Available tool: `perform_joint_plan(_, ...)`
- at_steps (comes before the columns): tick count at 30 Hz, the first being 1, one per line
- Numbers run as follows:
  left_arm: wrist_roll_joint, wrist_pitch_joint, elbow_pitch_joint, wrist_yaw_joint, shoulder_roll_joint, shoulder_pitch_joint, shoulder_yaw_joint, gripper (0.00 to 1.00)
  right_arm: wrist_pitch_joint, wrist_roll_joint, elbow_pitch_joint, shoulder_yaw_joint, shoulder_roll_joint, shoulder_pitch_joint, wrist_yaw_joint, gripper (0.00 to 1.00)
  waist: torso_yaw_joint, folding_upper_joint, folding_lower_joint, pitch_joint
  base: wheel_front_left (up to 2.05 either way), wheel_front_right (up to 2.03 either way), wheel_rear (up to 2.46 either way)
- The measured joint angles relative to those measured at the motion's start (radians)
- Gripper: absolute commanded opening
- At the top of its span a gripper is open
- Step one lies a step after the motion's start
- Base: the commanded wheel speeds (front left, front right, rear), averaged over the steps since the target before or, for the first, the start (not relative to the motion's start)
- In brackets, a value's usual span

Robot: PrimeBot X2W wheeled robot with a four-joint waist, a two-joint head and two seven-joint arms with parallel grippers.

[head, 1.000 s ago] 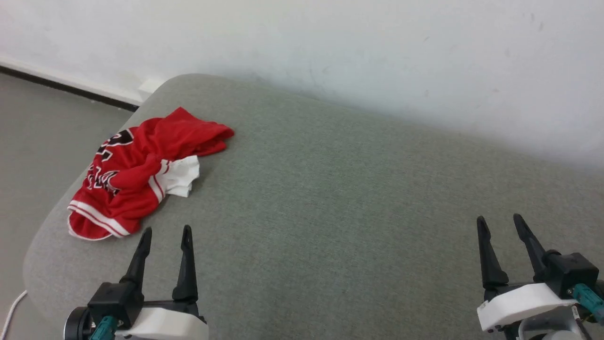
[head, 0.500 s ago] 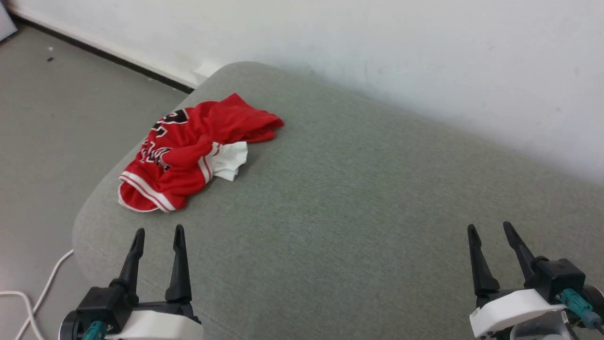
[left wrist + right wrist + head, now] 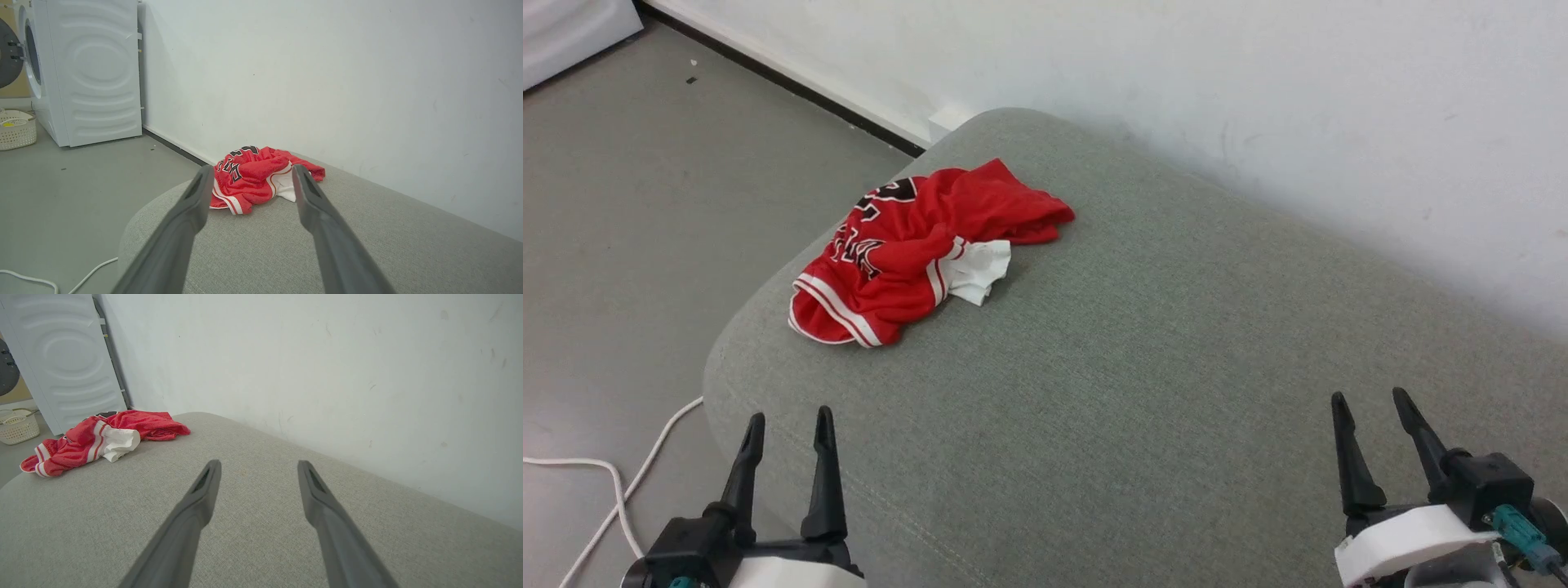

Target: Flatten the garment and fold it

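Observation:
The garment (image 3: 915, 249), a red jersey with white striped trim, black lettering and a white sleeve, lies crumpled near the far left end of a grey cushioned surface (image 3: 1143, 376). My left gripper (image 3: 790, 420) hovers open at the cushion's near left edge, well short of the jersey. In the left wrist view the garment (image 3: 253, 177) shows between and beyond the open fingers (image 3: 192, 204). My right gripper (image 3: 1370, 402) is open at the lower right, far from the cloth. In the right wrist view the garment (image 3: 98, 441) lies at the far left, and the right gripper (image 3: 257, 465) holds nothing.
A white wall (image 3: 1176, 82) runs along the cushion's far side. Grey floor (image 3: 637, 188) lies to the left, with a white cable (image 3: 613, 490) on it. A white washing machine (image 3: 90, 69) and a pale basket (image 3: 16, 130) stand farther left.
The head camera has turned left, so the garment sits nearer the picture's middle and more floor shows. Both grippers stay open and empty.

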Motion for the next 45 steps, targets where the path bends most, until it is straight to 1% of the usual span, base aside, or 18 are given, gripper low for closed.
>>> perform_joint_plan(17,-0.004,0.000,0.000,0.000,0.000,0.000,-0.011,1.00,0.000,-0.023,0.000,-0.004,0.000,0.000,0.000,1.00,-0.037,0.0000,0.0000,0.005,0.00,0.00,0.00)
perform_joint_plan(20,-0.038,0.000,-0.010,0.000,0.000,0.000,-0.020,1.00,0.000,-0.023,-0.003,-0.004,0.000,0.000,0.000,1.00,-0.040,0.0000,0.0000,0.007,0.00,0.00,0.00)
perform_joint_plan(22,-0.097,-0.001,-0.031,-0.010,0.000,-0.009,-0.035,1.00,0.000,-0.027,-0.008,-0.005,0.000,0.000,0.000,1.00,-0.040,0.0000,0.0000,0.011,0.00,0.00,0.00)
perform_joint_plan(24,-0.114,0.016,-0.061,-0.029,0.010,-0.049,-0.064,1.00,-0.001,-0.035,-0.016,-0.010,0.000,0.000,0.000,1.00,-0.036,0.0000,0.0000,0.015,0.00,0.00,0.00)
perform_joint_plan(26,-0.111,0.075,-0.121,-0.035,0.030,-0.124,-0.086,1.00,-0.001,-0.045,-0.026,-0.018,0.001,0.000,0.000,1.00,-0.031,0.0000,0.0000,0.024,0.00,0.00,0.00)
perform_joint_plan(28,-0.095,0.144,-0.169,-0.041,0.073,-0.228,-0.087,1.00,0.000,-0.060,-0.036,-0.024,0.000,0.000,0.000,1.00,-0.028,0.0000,0.0001,0.036,0.00,0.00,0.00)
perform_joint_plan(30,-0.105,0.198,-0.179,-0.042,0.099,-0.352,-0.066,1.00,0.005,-0.076,-0.058,-0.029,0.001,-0.001,0.000,1.00,-0.026,0.0000,0.0001,0.052,0.00,0.00,0.00)
perform_joint_plan(31,-0.097,0.226,-0.175,-0.042,0.124,-0.411,-0.063,1.00,0.012,-0.085,-0.071,-0.031,0.001,-0.003,0.000,1.00,-0.027,0.0000,0.0001,0.061,0.00,0.00,0.00)
perform_joint_plan(33,-0.113,0.273,-0.143,-0.042,0.148,-0.524,-0.044,1.00,0.034,-0.101,-0.103,-0.030,0.001,-0.008,0.000,1.00,-0.029,0.0000,0.0002,0.082,0.00,0.00,0.00)
perform_joint_plan(34,-0.114,0.294,-0.115,-0.043,0.169,-0.574,-0.041,1.00,0.045,-0.110,-0.124,-0.027,0.001,-0.014,0.000,1.00,-0.031,0.0000,0.0001,0.094,0.00,0.00,0.00)
perform_joint_plan(36,-0.139,0.319,-0.039,-0.048,0.192,-0.669,-0.022,1.00,0.070,-0.130,-0.171,-0.021,0.001,-0.030,0.000,1.00,-0.038,0.0000,0.0001,0.118,0.00,0.00,0.00)
perform_joint_plan(37,-0.141,0.338,0.006,-0.052,0.217,-0.711,-0.027,1.00,0.081,-0.140,-0.196,-0.018,0.001,-0.037,0.000,1.00,-0.042,0.0000,0.0002,0.132,0.00,0.00,0.00)
perform_joint_plan(38,-0.155,0.355,0.045,-0.058,0.234,-0.746,-0.026,1.00,0.096,-0.151,-0.221,-0.013,0.001,-0.045,0.000,1.00,-0.046,0.0000,0.0002,0.146,0.00,0.00,0.00)
perform_joint_plan(42,-0.251,0.422,0.219,-0.062,0.268,-0.862,-0.020,1.00,0.146,-0.191,-0.317,0.008,0.001,-0.068,0.000,1.00,-0.068,0.0000,0.0003,0.206,0.00,0.00,0.00)
perform_joint_plan(45,-0.288,0.467,0.336,-0.069,0.319,-0.917,-0.034,1.00,0.185,-0.219,-0.382,0.021,0.002,-0.078,0.000,1.00,-0.087,0.0000,0.0003,0.253,0.00,0.00,0.00)
